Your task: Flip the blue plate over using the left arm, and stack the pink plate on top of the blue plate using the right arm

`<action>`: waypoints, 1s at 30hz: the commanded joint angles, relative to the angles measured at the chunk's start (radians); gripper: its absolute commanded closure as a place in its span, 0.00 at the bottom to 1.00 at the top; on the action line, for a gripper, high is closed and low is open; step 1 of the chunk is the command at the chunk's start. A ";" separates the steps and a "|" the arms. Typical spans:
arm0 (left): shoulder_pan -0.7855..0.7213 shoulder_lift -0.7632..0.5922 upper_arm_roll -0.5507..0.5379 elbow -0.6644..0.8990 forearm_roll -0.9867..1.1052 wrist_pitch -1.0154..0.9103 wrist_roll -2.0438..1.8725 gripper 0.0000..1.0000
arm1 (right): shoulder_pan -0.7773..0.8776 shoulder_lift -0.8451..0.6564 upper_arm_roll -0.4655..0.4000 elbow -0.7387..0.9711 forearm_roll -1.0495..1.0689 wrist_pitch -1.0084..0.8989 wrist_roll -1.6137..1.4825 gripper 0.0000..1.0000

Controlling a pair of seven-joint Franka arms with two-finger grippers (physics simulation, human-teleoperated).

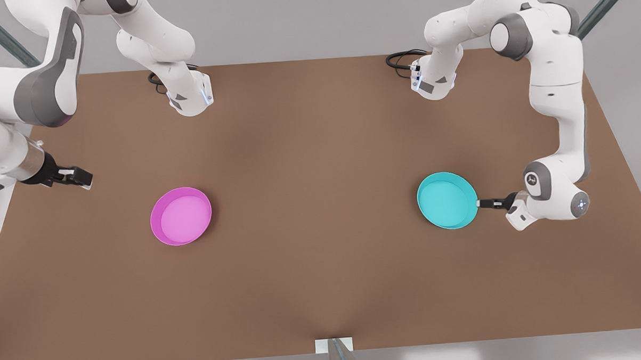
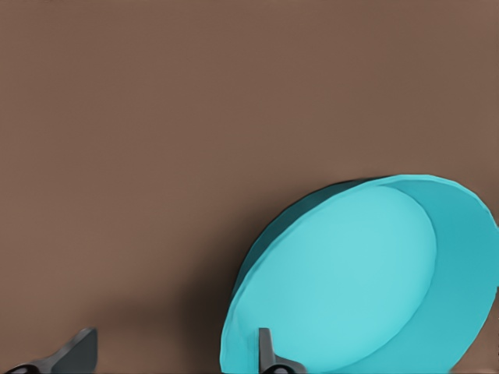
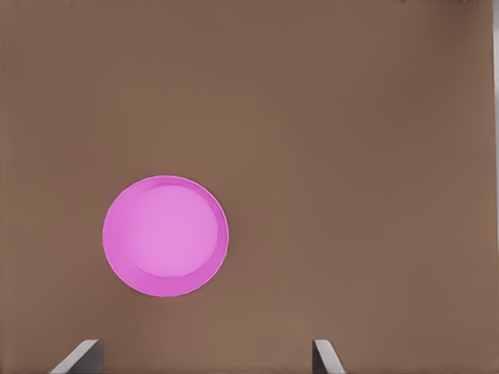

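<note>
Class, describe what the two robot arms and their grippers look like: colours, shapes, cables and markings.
Both arms are glossy white, rounded jointed segments with grey joint covers. Black cables loop at each base. The left gripper and the right gripper are small and black with two thin fingers. Small blue lights glow near the left arm's wrist.

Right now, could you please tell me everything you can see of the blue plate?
The blue plate is a round, shallow turquoise dish with a low upright rim and a lighter, flat inside, plain and smooth. It lies open side up on the brown table, at the front view's right, far from the pink plate. The left gripper is at its rim, fingers open in the left wrist view, one finger against the plate's edge.
</note>
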 commanded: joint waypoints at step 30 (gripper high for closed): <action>-0.040 0.044 0.001 -0.003 -0.038 0.033 0.102 0.56 | 0.000 0.015 -0.001 0.001 -0.001 0.012 0.004 0.00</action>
